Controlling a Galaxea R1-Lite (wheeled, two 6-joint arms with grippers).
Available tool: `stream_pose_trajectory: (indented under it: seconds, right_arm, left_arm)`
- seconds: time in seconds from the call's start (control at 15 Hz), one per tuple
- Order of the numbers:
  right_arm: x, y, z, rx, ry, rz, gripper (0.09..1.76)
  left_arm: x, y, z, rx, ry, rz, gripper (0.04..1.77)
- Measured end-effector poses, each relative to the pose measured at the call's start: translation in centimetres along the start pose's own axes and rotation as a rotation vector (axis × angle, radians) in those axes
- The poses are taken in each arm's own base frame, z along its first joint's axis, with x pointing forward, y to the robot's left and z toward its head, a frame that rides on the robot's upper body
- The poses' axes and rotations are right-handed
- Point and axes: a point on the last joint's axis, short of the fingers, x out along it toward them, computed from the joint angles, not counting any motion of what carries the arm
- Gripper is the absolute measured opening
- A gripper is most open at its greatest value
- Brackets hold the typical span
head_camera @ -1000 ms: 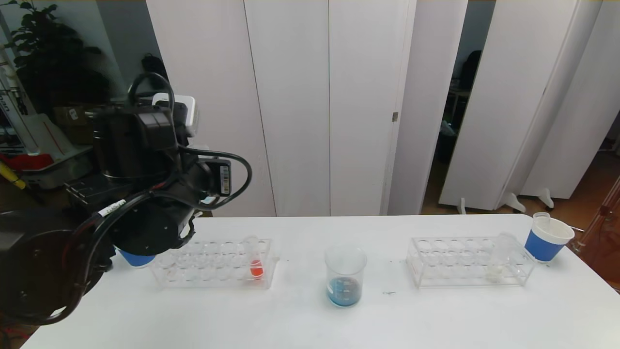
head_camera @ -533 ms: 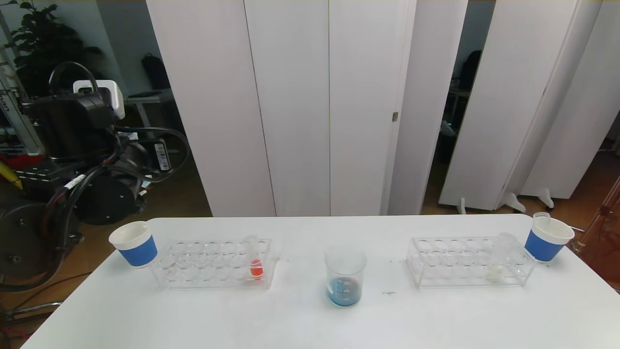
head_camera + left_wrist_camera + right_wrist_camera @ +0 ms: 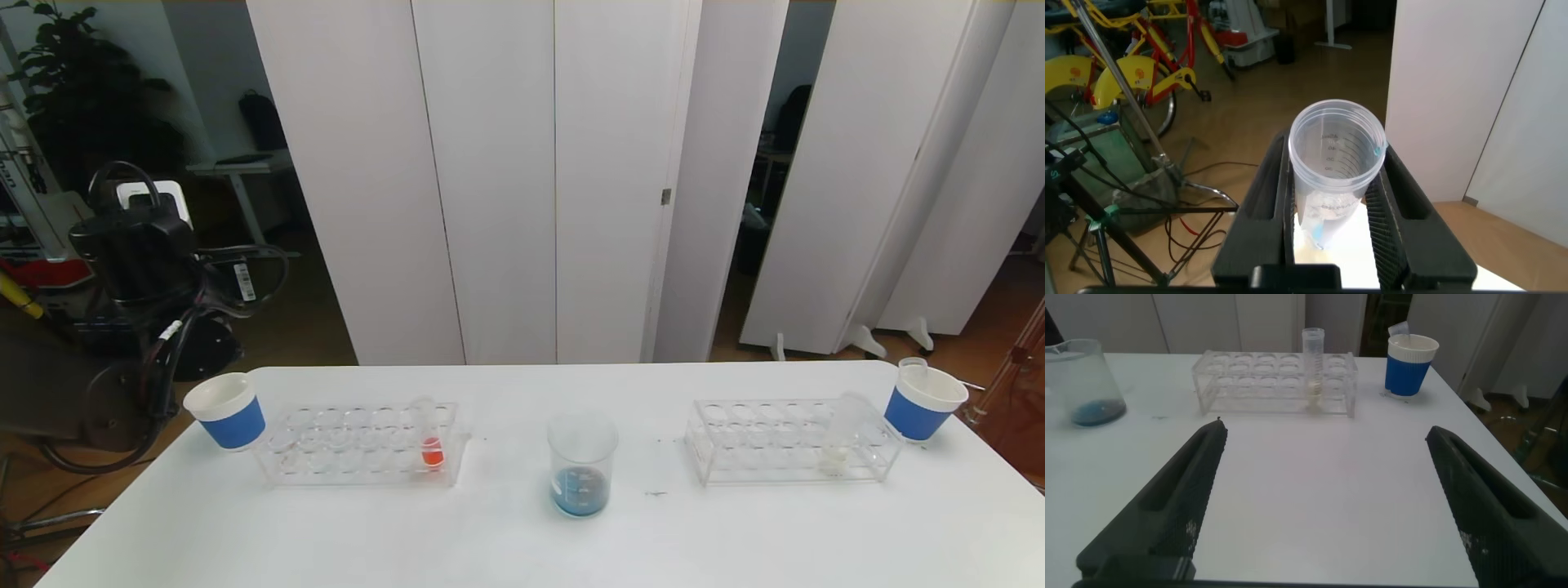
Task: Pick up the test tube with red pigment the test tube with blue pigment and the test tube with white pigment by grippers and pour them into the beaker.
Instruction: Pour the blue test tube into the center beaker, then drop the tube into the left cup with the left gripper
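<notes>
Left gripper [image 3: 1331,216] clamps emptied blue-pigment tube [image 3: 1335,167], off table's left; right gripper [image 3: 1323,498] wide open, nearer upright white-pigment tube [image 3: 1313,363] straight ahead.

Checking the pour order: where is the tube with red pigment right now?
In the head view the red tube stands upright in the clear rack on the robot's left side of the table, between the blue-sleeved cup and the beaker.

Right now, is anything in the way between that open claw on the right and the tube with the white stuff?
Nothing visible. The open right gripper faces bare table, and the test tube with white pigment stands in the rack beyond.
</notes>
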Motion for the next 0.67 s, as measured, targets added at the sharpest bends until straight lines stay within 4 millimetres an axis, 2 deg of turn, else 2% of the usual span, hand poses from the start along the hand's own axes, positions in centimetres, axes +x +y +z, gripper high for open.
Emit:
stream_pose_trajectory:
  seconds: [0.47,0.67]
  right_arm:
    - [0.0,0.0,0.0,0.0,0.0,0.0,1.75]
    - [0.0,0.0,0.0,0.0,0.0,0.0,1.75]
  left_arm:
    - [3.0,-0.6,-5.5,0.061,0.079,0.039,0.59]
    - [3.8,-0.1,-7.5,0.085,0.123,0.055,0.59]
